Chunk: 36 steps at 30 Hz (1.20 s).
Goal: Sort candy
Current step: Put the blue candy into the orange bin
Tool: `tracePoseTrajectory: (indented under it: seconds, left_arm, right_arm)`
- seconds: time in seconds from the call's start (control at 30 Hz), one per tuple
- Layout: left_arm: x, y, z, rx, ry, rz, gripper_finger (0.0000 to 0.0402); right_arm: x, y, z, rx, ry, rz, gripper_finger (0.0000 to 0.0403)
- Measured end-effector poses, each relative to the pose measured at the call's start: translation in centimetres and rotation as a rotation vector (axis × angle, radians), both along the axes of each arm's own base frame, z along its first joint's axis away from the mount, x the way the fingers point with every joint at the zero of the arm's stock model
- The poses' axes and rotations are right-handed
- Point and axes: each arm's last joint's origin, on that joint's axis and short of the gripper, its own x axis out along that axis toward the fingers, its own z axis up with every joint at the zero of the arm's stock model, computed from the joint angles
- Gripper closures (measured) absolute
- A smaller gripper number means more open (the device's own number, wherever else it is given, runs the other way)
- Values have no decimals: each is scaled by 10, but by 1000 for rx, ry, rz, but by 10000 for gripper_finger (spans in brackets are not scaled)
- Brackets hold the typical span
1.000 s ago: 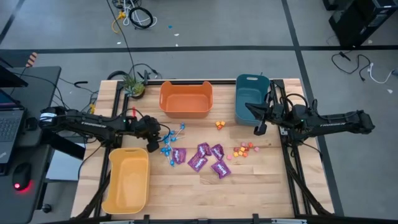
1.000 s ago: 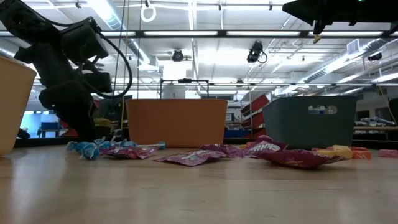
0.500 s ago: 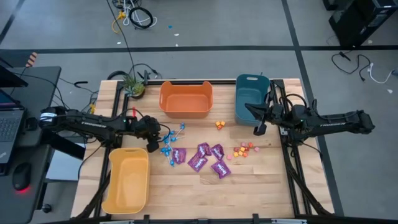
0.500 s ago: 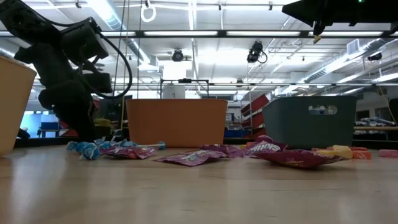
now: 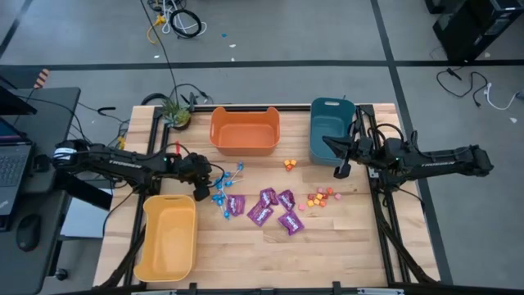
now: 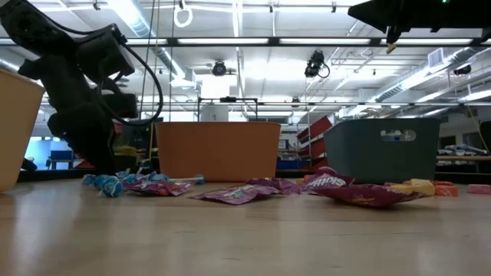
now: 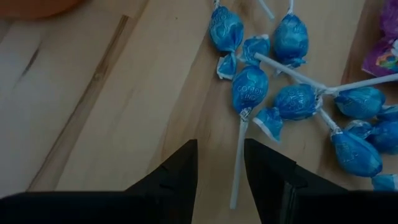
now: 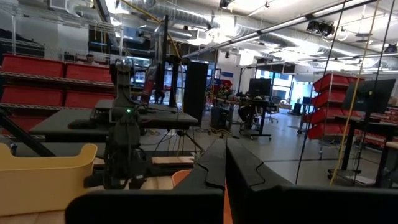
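Hovering my left pincer [image 7: 221, 165] open over the blue lollipops [image 7: 250, 87] — right pincer [image 5: 340, 171] closed, well apart.

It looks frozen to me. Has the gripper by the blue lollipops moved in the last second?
No. The left gripper sits at the same spot beside the yellow bin, open over the lollipops.

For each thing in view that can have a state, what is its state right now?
Left gripper: open, low over the lollipops, holding nothing.
Right gripper: shut, empty, raised beside the teal bin.
Lollipops: loose on the table, unsorted.
Purple packets: loose on the table.
Small pieces: scattered on the table.
Orange bin: empty.
Yellow bin: empty.
Teal bin: upright, empty.
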Motion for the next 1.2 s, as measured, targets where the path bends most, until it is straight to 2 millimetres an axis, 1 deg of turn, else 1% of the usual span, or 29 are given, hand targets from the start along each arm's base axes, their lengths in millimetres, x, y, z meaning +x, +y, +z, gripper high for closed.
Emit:
tracePoseTrajectory:
  seconds: [0.23, 0.5, 0.57, 0.63, 0.7, 0.8, 0.83, 1.2]
  left_arm:
    - [6, 1, -7, 3, 14, 2, 267]
    - [6, 1, -8, 12, 23, 5, 271]
    - [6, 1, -8, 15, 30, 7, 282]
    - [5, 1, -8, 20, 38, 12, 300]
    - [5, 1, -8, 24, 42, 15, 327]
    - [5, 1, -8, 29, 43, 18, 379]
    - [5, 1, -8, 29, 43, 19, 389]
    - [4, 2, -9, 34, 42, 25, 400]
  right_arm:
    - [0, 0, 0, 0, 0, 0, 402]
    - [0, 0, 0, 0, 0, 0, 402]
    - [0, 0, 0, 0, 0, 0, 402]
    - [0, 0, 0, 0, 0, 0, 402]
    - [0, 0, 0, 0, -1, 0, 403]
    - [0, 0, 0, 0, 0, 0, 402]
    - [0, 0, 0, 0, -1, 0, 403]
    - [0, 0, 0, 3, -2, 1, 402]
